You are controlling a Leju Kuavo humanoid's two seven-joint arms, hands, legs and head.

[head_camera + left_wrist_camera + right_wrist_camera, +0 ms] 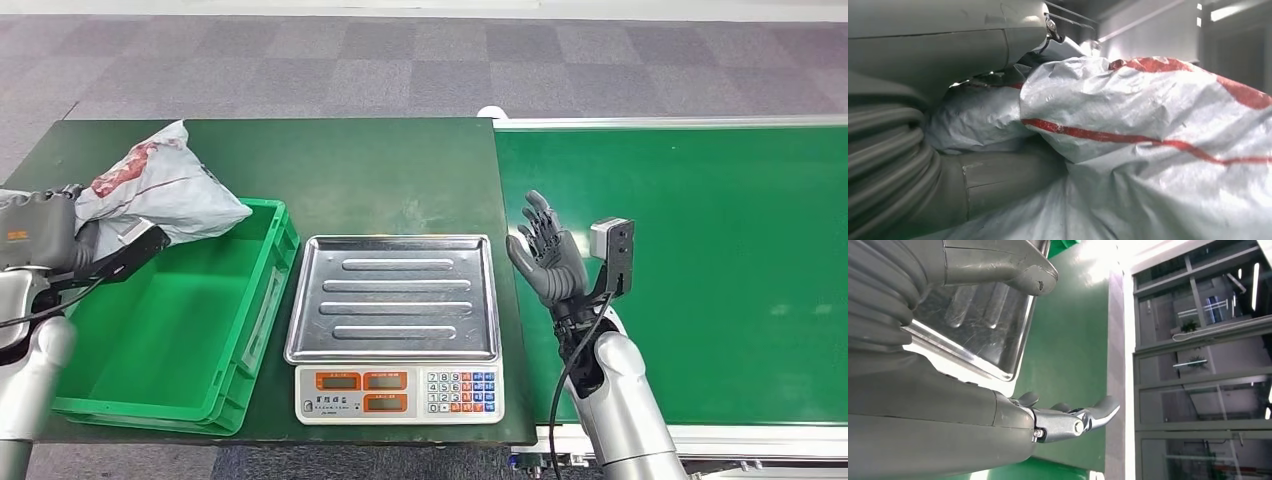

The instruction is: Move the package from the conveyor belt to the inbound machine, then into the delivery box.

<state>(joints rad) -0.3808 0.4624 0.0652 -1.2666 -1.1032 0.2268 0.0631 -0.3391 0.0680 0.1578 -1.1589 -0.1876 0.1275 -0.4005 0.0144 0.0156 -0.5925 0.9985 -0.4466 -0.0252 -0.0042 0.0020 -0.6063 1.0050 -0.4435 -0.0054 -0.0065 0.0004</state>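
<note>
The package [160,190] is a crumpled grey plastic mailer with red markings. My left hand [60,235] holds it over the far left corner of the green delivery box [170,330]. Up close in the left wrist view, the package [1148,145] lies against my thumb and palm. The inbound machine is a scale with a bare steel tray [395,295] and a keypad front, standing right of the box. My right hand [548,255] stands open with fingers spread, right of the scale, over the left end of the green conveyor belt [700,270]. The steel tray [973,325] shows beside my right hand [998,390].
The dark green table [380,170] carries the box and the scale. The conveyor belt's metal rim [660,122] runs along its far side. Grey carpet tiles [400,60] lie beyond. Windows and a wall [1198,340] appear in the right wrist view.
</note>
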